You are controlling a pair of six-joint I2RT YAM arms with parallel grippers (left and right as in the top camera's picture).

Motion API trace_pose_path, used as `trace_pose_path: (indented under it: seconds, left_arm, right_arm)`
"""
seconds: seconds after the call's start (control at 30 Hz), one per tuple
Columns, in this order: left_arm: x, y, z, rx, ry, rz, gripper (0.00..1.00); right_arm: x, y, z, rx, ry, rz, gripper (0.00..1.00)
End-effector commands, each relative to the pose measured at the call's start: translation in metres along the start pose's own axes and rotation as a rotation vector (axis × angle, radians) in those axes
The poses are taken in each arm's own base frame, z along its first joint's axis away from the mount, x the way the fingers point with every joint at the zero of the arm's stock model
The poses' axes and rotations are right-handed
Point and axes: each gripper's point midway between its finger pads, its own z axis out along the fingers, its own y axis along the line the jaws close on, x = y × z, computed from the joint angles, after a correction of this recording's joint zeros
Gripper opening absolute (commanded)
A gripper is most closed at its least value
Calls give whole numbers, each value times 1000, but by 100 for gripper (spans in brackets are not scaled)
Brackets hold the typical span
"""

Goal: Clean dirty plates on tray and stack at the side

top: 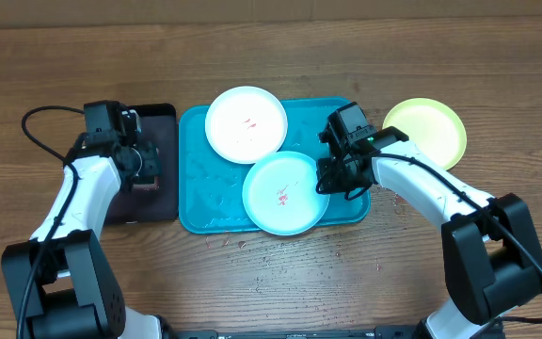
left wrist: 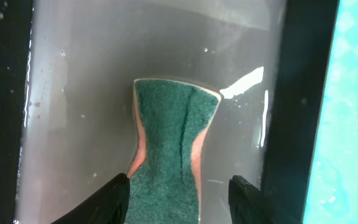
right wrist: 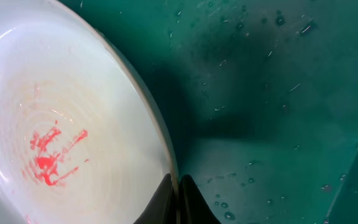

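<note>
The light teal plate (top: pixel 294 205) is lying on the tray (top: pixel 200 184), toward its near right corner, with a red smear (right wrist: pixel 51 155) showing at its middle. The right hand (right wrist: pixel 178 190) is sitting right at that plate's right rim with its fingers pressing together. Whether the rim is actually caught between them, I cannot tell, because the bottom edge of the wrist view is cutting that spot off. From overhead, the hand itself is hiding it. The wrist view is washing the plate out to near white, and only overhead is giving the teal.

The white plate (top: pixel 246 124) is resting at the tray's far left, overhanging the far rim and meeting the teal one's edge. Which lies over which is hard to say. The yellow-green plate (top: pixel 426 132) is sitting off the tray on the counter (top: pixel 271 47), to the right, partly covered by the right arm.

The left hand (left wrist: pixel 179 186) is hanging over the black tray (top: pixel 163 118), fingers apart, with a green sponge (left wrist: pixel 176 124) running between them. Only the wrist view is clearly showing that sponge, waisted in the middle, on a wet floor. Whether the fingers are gripping it, I cannot tell.
</note>
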Motion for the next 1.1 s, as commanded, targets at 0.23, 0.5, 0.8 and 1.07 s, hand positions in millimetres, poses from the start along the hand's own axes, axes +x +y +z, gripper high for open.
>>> trace_pose_path:
  seconds: [0.23, 0.5, 0.8, 1.07]
  left_arm:
    - [14, 6, 21, -31, -36, -13, 49]
    - [19, 9, 30, -42, -80, -15, 36]
    - [20, 9, 30, -43, -74, -15, 4]
    - [5, 8, 3, -42, -88, -14, 4]
  right_arm:
    - [-14, 2, -13, 5, -55, -16, 4]
    - [-14, 2, -13, 5, -55, -15, 4]
    - [-14, 2, -13, 5, -55, -15, 4]
    - [-13, 2, -13, 6, -52, -15, 4]
